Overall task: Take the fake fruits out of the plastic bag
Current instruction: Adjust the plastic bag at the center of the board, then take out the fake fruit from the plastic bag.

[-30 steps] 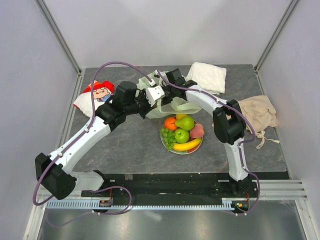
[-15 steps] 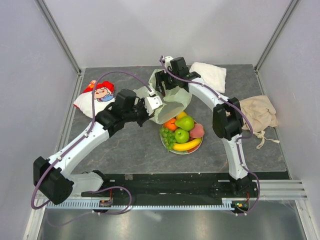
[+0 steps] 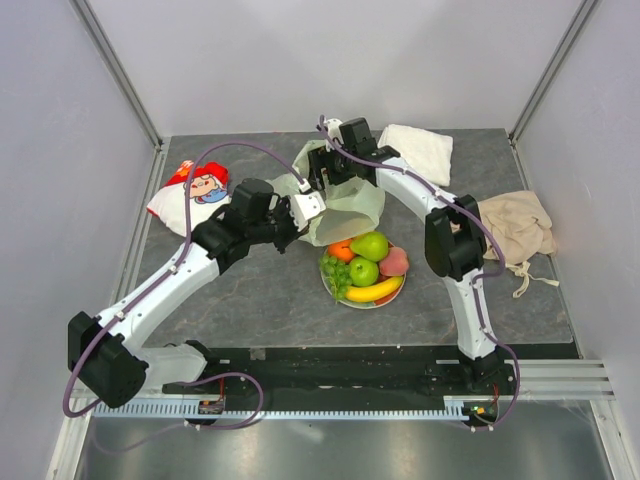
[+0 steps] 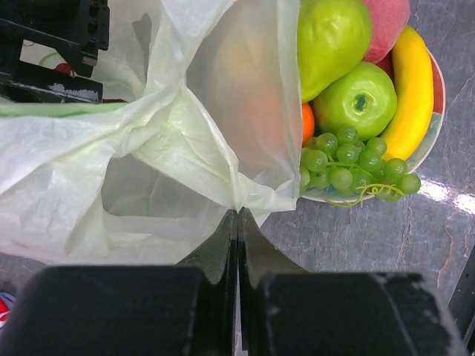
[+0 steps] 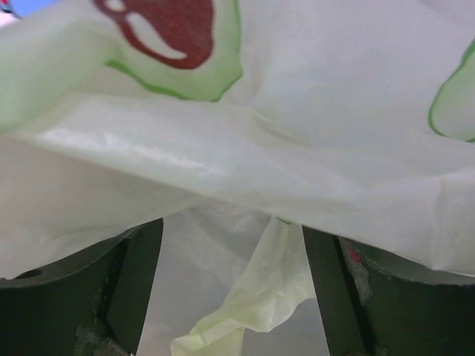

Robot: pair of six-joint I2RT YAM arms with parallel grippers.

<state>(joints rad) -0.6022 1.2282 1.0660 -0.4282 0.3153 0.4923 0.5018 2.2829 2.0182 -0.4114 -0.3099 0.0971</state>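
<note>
Two grippers attended one plastic bag point(image 3: 350, 200), which hung at the far side of the table point(image 3: 250, 290). Its lower hem overlapped the far rim of a flowered plate point(image 4: 438, 111). The left gripper point(image 4: 237, 216) had its jaws pressed together on a pinched fold at the bag's edge. On the right gripper point(image 5: 231, 248), the fingers point(image 5: 111, 289) stood apart with film draped across their tips and a loose strip hanging in the gap, so no real grip could be confirmed. Six fake fruits point(image 3: 363, 268) were counted on the plate: pear point(image 4: 330, 41), apple point(image 4: 362, 100), banana point(image 4: 417, 89), peach point(image 4: 387, 16), grape bunch point(image 4: 349, 167) and orange point(image 4: 307, 122). They lay just nearward of the bag, and in the left wrist view ahead and to the right of the closed jaws. The left arm was judged the nearer to them. The bag's film spread rightward from both grippers, with the left-held fold highest. The bag's interior was hidden. An orange tint showed through the film, but whether it came from a fruit inside or from the orange behind could not be told. The orange was covered only at its far edge by the hem. No plum was visible.
</note>
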